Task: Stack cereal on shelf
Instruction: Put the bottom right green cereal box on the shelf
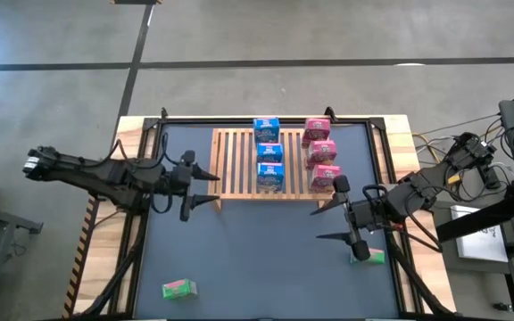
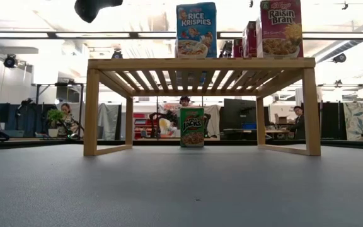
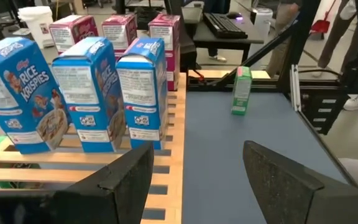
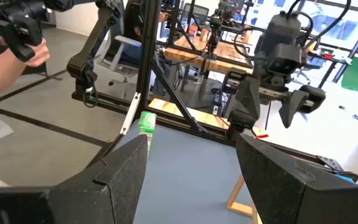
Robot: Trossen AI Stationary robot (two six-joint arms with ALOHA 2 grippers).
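Observation:
The light-wood shelf [image 1: 239, 165] stands at the table's far middle. On its slats stand three blue cereal boxes [image 1: 269, 152] in a row and three pink ones [image 1: 321, 152] to their right. One green box [image 1: 178, 288] is on the tabletop at the near left, and another [image 1: 369, 257] at the near right. A third green box [image 2: 192, 127] shows between the shelf's legs. My left gripper [image 1: 205, 189] is open just off the shelf's near left corner, nothing between its fingers [image 3: 129, 174]. My right gripper [image 1: 328, 223] is open above the table's right part, beside the near-right green box.
A black frame [image 1: 266, 119] runs along the table's edges, with wooden borders outside it. Bare grey tabletop [image 1: 257, 259] lies between the shelf and the near edge. People sit in the room beyond the table, and a person's hand [image 4: 23, 53] shows far off.

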